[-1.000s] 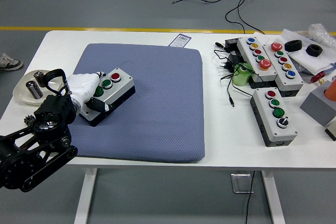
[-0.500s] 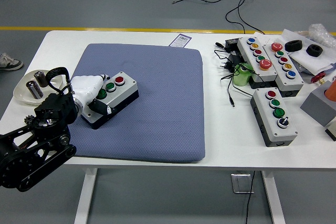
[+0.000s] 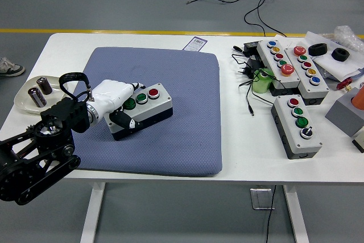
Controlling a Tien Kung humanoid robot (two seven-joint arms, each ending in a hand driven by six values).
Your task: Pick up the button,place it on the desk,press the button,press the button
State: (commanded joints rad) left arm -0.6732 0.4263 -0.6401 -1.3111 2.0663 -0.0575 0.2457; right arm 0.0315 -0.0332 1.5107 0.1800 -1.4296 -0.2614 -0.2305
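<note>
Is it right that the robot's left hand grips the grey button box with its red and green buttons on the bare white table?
Not quite. In the head view, the left hand grips the grey button box over the blue-grey padded mat, not bare table.

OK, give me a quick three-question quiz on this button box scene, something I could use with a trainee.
1. True or false: the left hand grips the button box on the blue mat.
2. Which colour is the button farthest from the hand on that box? A yellow, B red, C blue.
3. Fill in: the small dish sits at the table's ___ edge in the picture.

Key: 1 true; 2 B; 3 left.
</note>
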